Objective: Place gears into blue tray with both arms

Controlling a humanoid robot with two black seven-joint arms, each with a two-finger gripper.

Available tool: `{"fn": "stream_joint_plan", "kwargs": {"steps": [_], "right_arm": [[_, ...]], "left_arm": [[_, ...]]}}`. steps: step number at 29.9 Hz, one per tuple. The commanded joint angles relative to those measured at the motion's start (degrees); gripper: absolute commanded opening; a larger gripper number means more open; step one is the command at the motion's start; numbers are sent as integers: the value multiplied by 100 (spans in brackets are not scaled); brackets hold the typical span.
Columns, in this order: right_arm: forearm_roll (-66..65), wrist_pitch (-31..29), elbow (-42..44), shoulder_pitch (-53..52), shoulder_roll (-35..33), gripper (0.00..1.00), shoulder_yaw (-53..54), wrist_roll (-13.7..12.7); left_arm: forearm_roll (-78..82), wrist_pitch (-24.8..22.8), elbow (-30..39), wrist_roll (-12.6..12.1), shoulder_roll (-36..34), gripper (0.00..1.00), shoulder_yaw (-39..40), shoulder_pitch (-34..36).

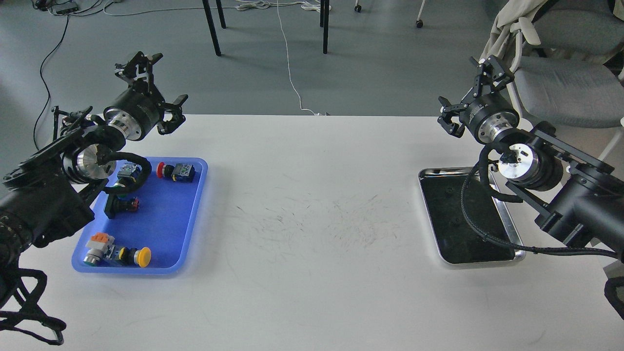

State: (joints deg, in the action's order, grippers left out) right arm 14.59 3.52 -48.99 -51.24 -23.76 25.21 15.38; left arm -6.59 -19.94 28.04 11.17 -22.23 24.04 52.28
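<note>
Gears: not distinguishable; presumably in blue tray; steel tray (507, 229) empty, dark inside.
Blue tray (195, 214): worktop's left, holding push-buttons.
Left gripper (155, 83): raised, jaws spread, empty.
Right gripper (470, 92): likewise.
Advice: pick nothing more, draw both arms back.

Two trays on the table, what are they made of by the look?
Blue tray: likely plastic, matte, uniform saturated colour, soft rounded rim. Steel tray: probably stainless metal, its rim mirror-bright; the dark inside could be a liner or a reflection, cannot tell.
</note>
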Motion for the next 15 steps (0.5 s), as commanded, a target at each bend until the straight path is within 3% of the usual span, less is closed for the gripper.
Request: {"fn": "stream_joint_plan", "kwargs": {"steps": [1,15], "right_arm": [[-8,-18,-102,-44,-242,99,-199,0],[-430,-71,-822,-1185,-1394,99,-2106,0]], "left_arm": [[0,-1,0,-1,0,99,-22,11],[0,-1,0,-1,9,99,-40,28]]}}
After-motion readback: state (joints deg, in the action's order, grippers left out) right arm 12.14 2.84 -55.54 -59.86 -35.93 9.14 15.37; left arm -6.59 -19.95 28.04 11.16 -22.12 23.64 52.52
